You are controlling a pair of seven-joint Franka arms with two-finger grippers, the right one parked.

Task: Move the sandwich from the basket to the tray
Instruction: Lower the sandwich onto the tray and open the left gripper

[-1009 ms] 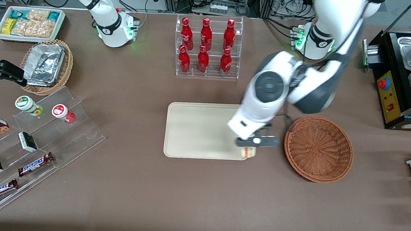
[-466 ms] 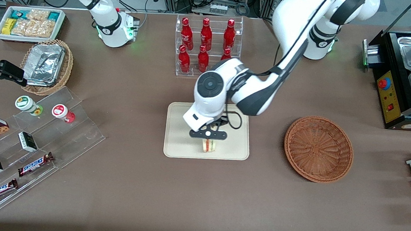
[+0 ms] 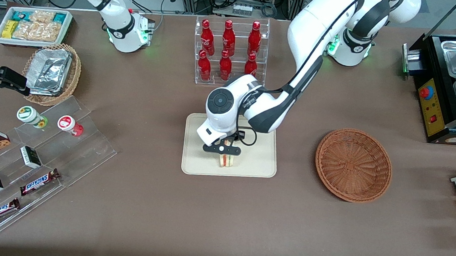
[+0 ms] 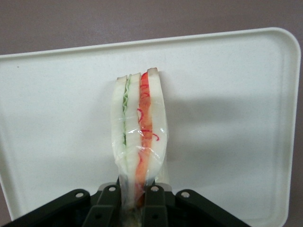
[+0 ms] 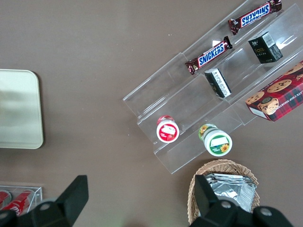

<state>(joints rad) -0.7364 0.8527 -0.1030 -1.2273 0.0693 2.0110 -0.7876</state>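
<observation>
My left gripper point(image 3: 225, 155) is shut on the sandwich point(image 3: 227, 161), a plastic-wrapped wedge of pale bread with red and green layers. It holds the sandwich upright over the cream-beige tray point(image 3: 249, 163), near the tray's middle. In the left wrist view the sandwich point(image 4: 139, 142) hangs pinched between my gripper's point(image 4: 135, 205) black fingers point(image 4: 158, 208), with the tray point(image 4: 227, 118) beneath it. I cannot tell whether the sandwich touches the tray. The reddish-brown wicker basket point(image 3: 353, 164) sits beside the tray toward the working arm's end and holds nothing.
A clear rack of red bottles point(image 3: 230, 52) stands farther from the front camera than the tray. A clear stepped display with snack bars and jars point(image 3: 36, 159), a tan basket of foil containers point(image 3: 52, 72) and a white snack box point(image 3: 33, 25) lie toward the parked arm's end. A black appliance point(image 3: 453, 87) stands past the basket.
My gripper carried the sandwich from the tray's edge beside the basket across to over the tray's middle, then slightly further and lower. The basket stayed put.
</observation>
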